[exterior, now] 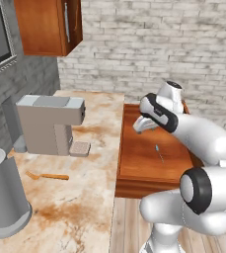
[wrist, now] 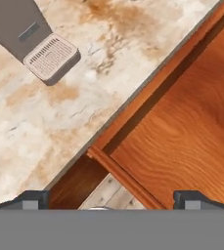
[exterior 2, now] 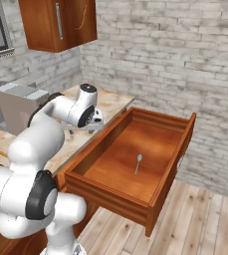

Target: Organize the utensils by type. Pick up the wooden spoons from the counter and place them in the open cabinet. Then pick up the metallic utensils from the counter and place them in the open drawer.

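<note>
Counter (exterior: 92,197): beige marbled stone with rusty blotches, running from 6 to 12 o'clock on the left of the left base view.
Drawer (exterior 2: 161,130): pulled wide open off the counter's edge, smooth wood bottom; in the hand view its near wall runs on a slant from 7 towards 1 o'clock.
Cabinet (exterior: 40,27): reddish-brown, on the wall at 11 o'clock, door swung open.
Coffee machine (exterior: 48,123): grey box at 9 o'clock on the counter, with a grilled drip tray (wrist: 51,56) at its foot.
Paper towel roll on a holder: grey, at 8 o'clock near the counter's front.
Gripper (exterior: 143,124): hangs over the drawer's near-left corner by the counter edge; jaws spread wide apart, nothing between them.
Wooden spoon (exterior: 48,176): flat on the counter in front of the coffee machine, at 8 o'clock, well apart from the gripper.
Metal spoon (exterior 2: 138,163): lies on the drawer bottom, near its middle.
</note>
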